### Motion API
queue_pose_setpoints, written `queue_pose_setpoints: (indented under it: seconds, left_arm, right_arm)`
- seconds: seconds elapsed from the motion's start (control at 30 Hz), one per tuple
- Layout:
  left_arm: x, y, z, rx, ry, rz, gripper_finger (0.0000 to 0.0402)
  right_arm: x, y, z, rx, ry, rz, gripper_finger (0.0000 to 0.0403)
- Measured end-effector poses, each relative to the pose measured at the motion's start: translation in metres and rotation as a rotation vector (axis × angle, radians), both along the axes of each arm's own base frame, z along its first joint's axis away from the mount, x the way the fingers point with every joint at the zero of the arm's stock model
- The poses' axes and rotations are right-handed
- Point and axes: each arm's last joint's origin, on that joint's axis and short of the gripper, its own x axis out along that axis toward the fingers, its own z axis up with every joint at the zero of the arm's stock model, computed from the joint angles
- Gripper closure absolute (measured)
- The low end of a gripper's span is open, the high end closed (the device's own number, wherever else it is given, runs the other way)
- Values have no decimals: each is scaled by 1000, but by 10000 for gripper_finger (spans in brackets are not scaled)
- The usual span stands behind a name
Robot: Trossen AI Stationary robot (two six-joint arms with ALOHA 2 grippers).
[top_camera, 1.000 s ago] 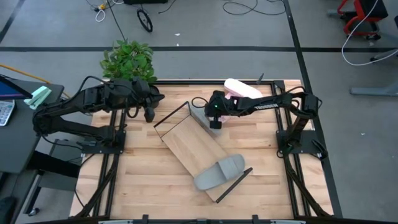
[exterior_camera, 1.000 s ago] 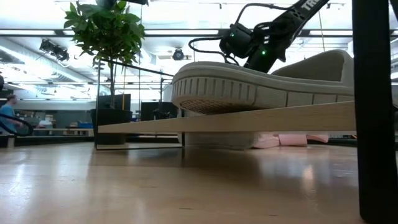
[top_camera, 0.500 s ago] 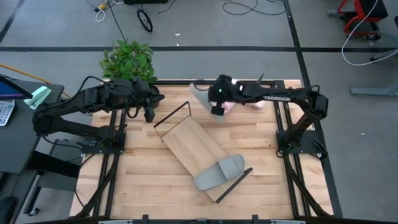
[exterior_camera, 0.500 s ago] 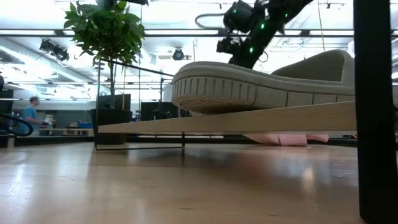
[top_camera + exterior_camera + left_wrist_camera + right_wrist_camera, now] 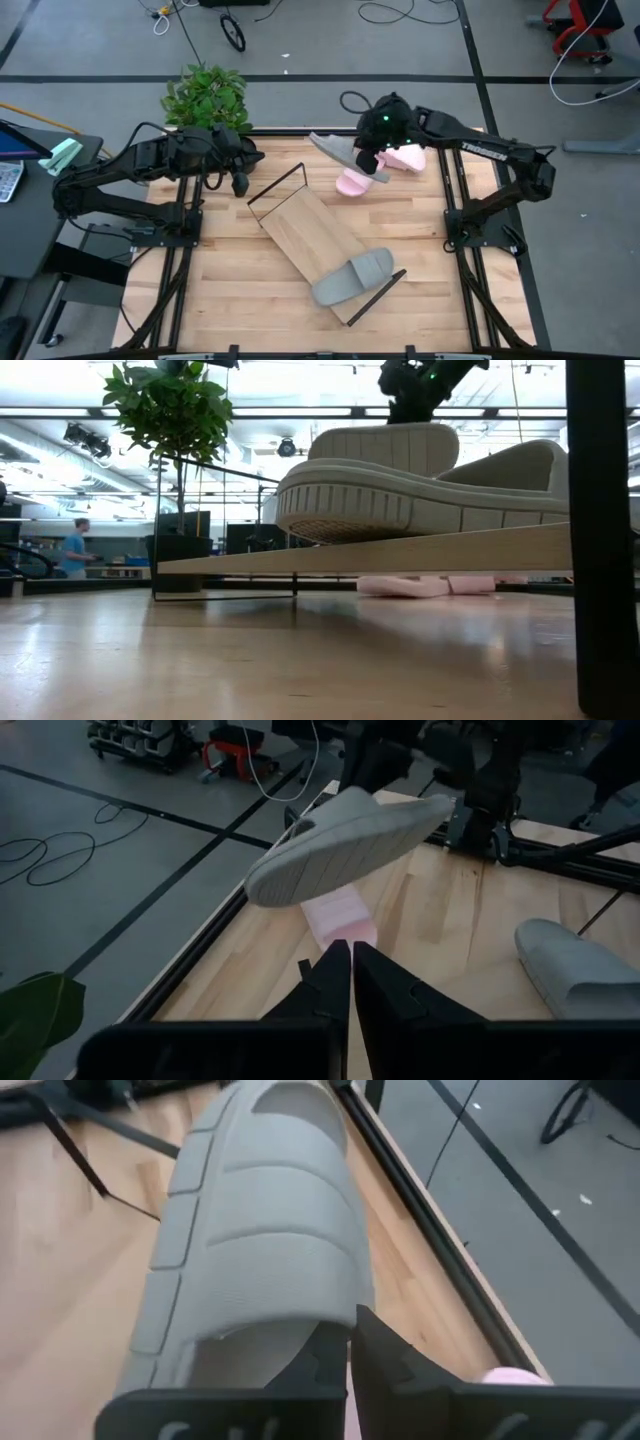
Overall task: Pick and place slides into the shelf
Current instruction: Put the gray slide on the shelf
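Observation:
My right gripper [image 5: 375, 148] is shut on a grey slide [image 5: 342, 155] and holds it in the air over the table's far side; the slide also shows in the left wrist view [image 5: 345, 840] and the low view [image 5: 385, 445]. Two light pink slides [image 5: 352, 183] [image 5: 405, 158] lie on the table below it. The second grey slide [image 5: 355, 278] lies on the near end of the light-wood shelf [image 5: 305, 225], which lies slantwise on the table. My left gripper [image 5: 240, 184] is shut and empty beside the shelf's far left corner. My right gripper holds the grey slide at its strap end [image 5: 300, 1325], pinched between the two fingers [image 5: 375, 1355]. It comes from above, from the table's right side. The slide is lifted clear and tilted, its free end [image 5: 265, 885] lower and pointing toward the table's left.
A potted plant [image 5: 205, 97] stands at the far left corner behind my left arm. The shelf's thin black frame ends [image 5: 275, 185] [image 5: 375, 297] stand up at both ends. A person [image 5: 75, 545] moves in the room beyond the table.
My right gripper has risen and swung toward the table's far right, lifting the grey slide clear from beside the shelf's far end. The slide now hangs tilted in the air, and the pink slide beneath the arm has come into view.

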Motion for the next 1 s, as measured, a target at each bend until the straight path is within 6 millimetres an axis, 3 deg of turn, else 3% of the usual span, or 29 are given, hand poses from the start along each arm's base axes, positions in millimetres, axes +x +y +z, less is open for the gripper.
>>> queue_pose_setpoints:
  seconds: [0.3, 0.5, 0.8, 1.0]
  left_arm:
    - [1, 0, 0, 0, -6, 0, 386]
    - [20, 0, 2, 56, -44, -139, 369]
    - [61, 2, 6, 369, -126, -306, 335]
    - [84, 4, -2, 561, -87, -375, 293]
  right_arm:
    - [-23, 12, 21, 81, -69, -43, 401]
    - [-31, 29, 34, 71, -119, 3, 401]
    - [-32, 37, 32, 94, -87, 11, 401]
    - [-29, 36, 29, 108, -80, 5, 401]
